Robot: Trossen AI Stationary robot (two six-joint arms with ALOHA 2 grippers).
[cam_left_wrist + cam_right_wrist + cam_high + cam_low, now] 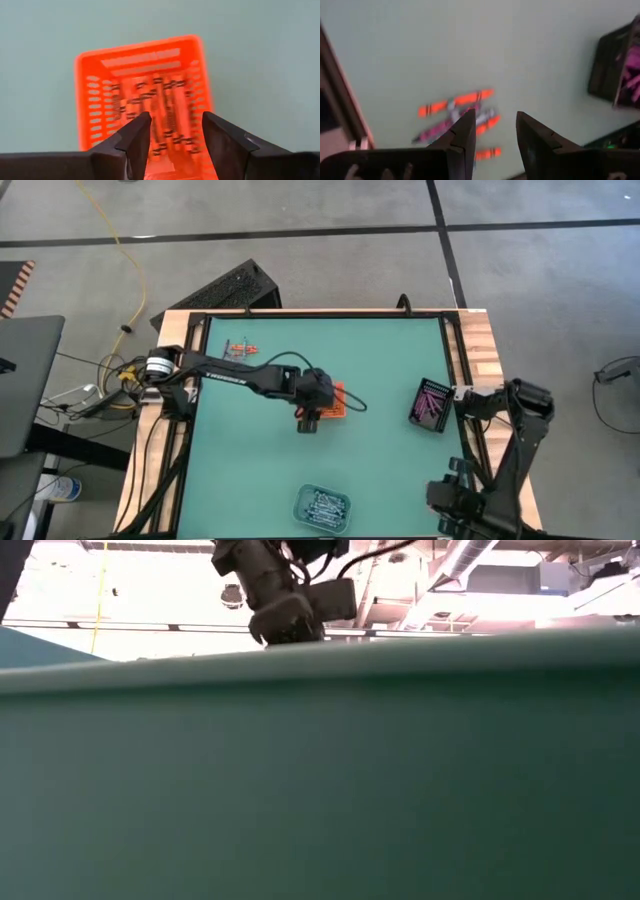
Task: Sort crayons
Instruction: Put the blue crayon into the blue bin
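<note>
My left gripper (175,137) (308,420) hangs open over the near end of the orange tray (145,90) (337,401) at mid-table. Orange-red crayons (160,107) lie in that tray. My right gripper (495,132) is open at the table's right edge. Beside it stands the black tray (432,404) (612,65) with purple-magenta crayons (433,398) inside. Loose crayons (240,350) lie at the far left. In the high view my right gripper is in plain sight.
A green tray (322,507) of blue-grey crayons sits at the near edge, middle. A black frame (478,350) borders the green mat (380,470), with bare mat between the trays. The green tray's side blocks most of the low view.
</note>
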